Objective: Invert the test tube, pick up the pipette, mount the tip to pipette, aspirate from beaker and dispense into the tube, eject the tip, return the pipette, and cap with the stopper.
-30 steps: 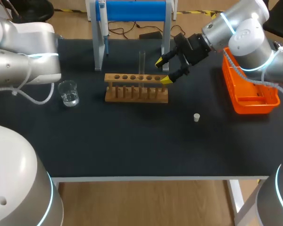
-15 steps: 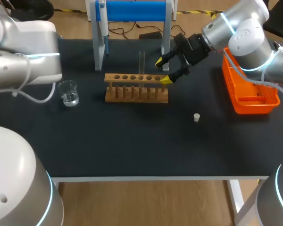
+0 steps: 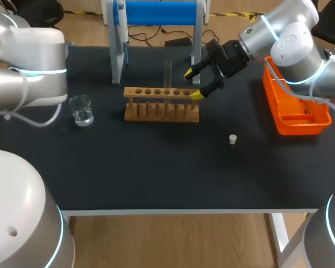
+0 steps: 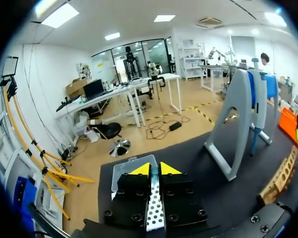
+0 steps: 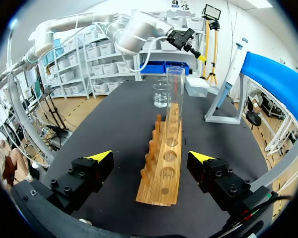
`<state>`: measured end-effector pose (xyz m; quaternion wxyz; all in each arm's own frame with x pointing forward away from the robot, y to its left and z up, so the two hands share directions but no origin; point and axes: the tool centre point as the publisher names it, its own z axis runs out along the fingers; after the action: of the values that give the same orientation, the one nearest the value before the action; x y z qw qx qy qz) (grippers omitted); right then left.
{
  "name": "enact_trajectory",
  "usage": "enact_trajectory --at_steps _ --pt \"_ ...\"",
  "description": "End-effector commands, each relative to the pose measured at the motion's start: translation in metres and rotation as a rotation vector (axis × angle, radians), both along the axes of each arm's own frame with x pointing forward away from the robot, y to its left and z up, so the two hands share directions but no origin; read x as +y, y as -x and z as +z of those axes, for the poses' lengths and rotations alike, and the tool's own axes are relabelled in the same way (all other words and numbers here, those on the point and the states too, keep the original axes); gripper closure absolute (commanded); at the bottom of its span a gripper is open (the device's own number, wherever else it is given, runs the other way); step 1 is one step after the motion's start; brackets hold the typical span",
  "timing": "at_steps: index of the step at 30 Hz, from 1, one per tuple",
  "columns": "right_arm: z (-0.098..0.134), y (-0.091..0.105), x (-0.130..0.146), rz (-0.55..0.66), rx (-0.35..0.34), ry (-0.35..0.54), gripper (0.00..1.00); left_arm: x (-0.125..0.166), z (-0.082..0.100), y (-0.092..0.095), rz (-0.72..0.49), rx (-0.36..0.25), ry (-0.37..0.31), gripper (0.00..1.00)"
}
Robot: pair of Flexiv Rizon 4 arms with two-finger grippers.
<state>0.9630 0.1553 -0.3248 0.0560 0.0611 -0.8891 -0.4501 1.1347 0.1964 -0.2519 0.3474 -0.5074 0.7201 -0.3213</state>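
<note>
A clear test tube (image 3: 168, 75) stands upright, mouth up, in the wooden rack (image 3: 162, 104). My right gripper (image 3: 193, 84) hovers open at the rack's right end, and its fingers straddle the rack (image 5: 164, 173) with the tube (image 5: 174, 106) ahead. The pipette (image 3: 121, 28) hangs on the blue stand (image 3: 156, 12). A beaker (image 3: 81, 110) holding water sits left of the rack. The white stopper (image 3: 233, 139) lies on the mat to the right. My left gripper (image 4: 154, 169) is nearly shut on something thin near the table's far left corner.
An orange tip box (image 3: 293, 106) sits at the right edge under my right arm. A clear plastic box (image 4: 134, 168) lies just ahead of the left gripper. The blue stand's grey legs (image 4: 243, 114) rise behind the rack.
My left arm has moved up. The right arm, tube and rack have not moved.
</note>
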Motion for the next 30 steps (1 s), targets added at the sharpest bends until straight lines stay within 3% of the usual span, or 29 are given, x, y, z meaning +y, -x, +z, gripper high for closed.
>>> enact_trajectory --at_steps 1,22,27,30 --pt "0.001 0.000 -0.001 0.001 0.001 0.002 0.00 0.005 0.004 0.005 -0.025 0.009 0.015 1.00" --pt "0.001 0.000 -0.001 0.001 0.001 0.002 0.00 0.005 0.004 0.005 -0.025 0.009 0.015 1.00" --pt "0.001 0.000 -0.001 0.001 0.001 0.002 0.00 -0.008 0.005 0.031 -0.121 0.044 -0.019 1.00" --pt "0.001 0.000 -0.001 0.001 0.001 0.002 0.00 -0.016 0.010 0.056 -0.175 0.050 -0.017 1.00"
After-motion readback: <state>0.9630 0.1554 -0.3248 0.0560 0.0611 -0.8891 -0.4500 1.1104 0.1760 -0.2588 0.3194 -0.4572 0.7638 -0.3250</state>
